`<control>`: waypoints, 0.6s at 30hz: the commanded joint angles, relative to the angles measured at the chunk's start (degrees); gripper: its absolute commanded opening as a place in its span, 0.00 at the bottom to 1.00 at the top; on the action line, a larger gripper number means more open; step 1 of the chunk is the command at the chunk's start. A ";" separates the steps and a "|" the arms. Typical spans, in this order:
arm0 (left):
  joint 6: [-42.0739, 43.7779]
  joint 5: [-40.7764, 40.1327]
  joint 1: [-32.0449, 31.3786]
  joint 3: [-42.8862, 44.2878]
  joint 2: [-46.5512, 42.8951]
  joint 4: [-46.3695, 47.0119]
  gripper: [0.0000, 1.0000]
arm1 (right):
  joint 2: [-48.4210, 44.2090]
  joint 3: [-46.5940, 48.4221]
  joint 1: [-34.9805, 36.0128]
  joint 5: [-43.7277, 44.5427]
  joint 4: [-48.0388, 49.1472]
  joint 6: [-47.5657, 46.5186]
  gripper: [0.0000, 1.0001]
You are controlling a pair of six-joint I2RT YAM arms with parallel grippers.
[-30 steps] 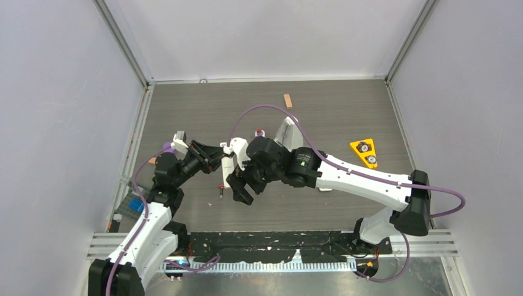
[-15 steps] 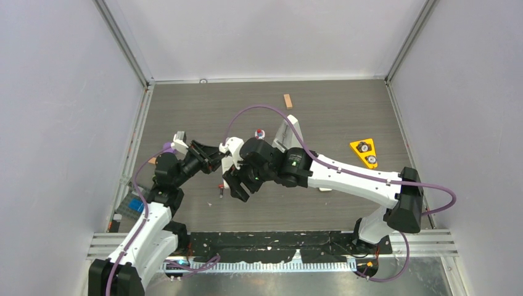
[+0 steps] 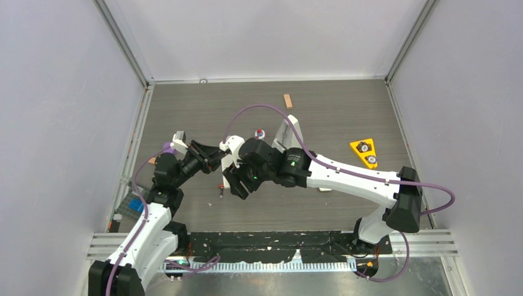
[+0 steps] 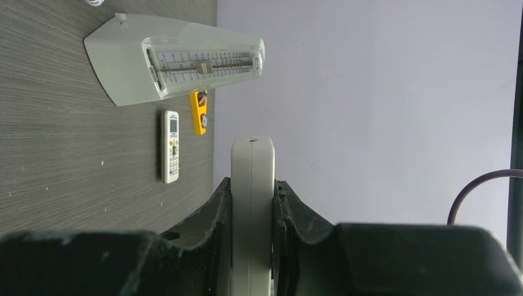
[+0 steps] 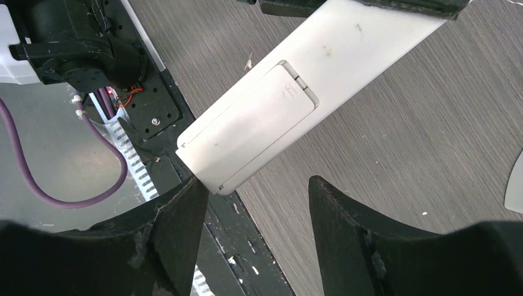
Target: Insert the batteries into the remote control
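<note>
My left gripper (image 3: 214,158) is shut on the remote control (image 3: 229,161), a long white bar held above the table. In the left wrist view the remote (image 4: 252,203) stands edge-on between the two fingers. In the right wrist view the remote (image 5: 296,92) shows its back with the small white cover (image 5: 247,126) in place. My right gripper (image 5: 256,203) is empty and closing, jaws still apart, with the remote's end right at the tip of its left finger (image 5: 179,216). It also shows in the top view (image 3: 238,185). One small dark battery with a red end (image 3: 221,190) lies on the table below the remote.
A grey metronome (image 3: 287,132) lies behind the right arm and shows in the left wrist view (image 4: 172,58). A shorter white remote with buttons (image 4: 171,146), a yellow triangle (image 3: 364,152), a wooden block (image 3: 287,100) and a small red-blue object (image 3: 259,132) lie around.
My right arm has shifted only slightly, and its gripper is closing. The left arm and the remote have stayed in place.
</note>
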 commanded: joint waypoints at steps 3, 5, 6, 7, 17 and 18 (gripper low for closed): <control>-0.08 1.61 -0.22 1.04 -1.52 2.40 0.00 | -0.14 2.41 0.27 3.61 2.27 1.71 0.64; -0.14 1.70 -0.22 0.99 -1.71 2.40 0.00 | -0.04 2.40 0.17 3.98 2.37 2.05 0.64; -0.14 1.64 -0.22 0.99 -1.86 2.36 0.00 | -0.08 2.42 0.14 4.21 2.35 2.36 0.63; -0.14 1.61 -0.22 0.99 -1.97 2.21 0.00 | -0.04 2.37 0.04 4.43 2.33 2.48 0.63; 0.30 1.69 -0.22 1.26 -2.52 0.56 0.00 | -0.05 2.19 -1.08 5.72 2.38 4.74 0.60; 0.38 1.70 -0.22 1.21 -2.52 0.51 0.00 | -0.03 2.18 -1.18 5.79 2.39 5.14 0.60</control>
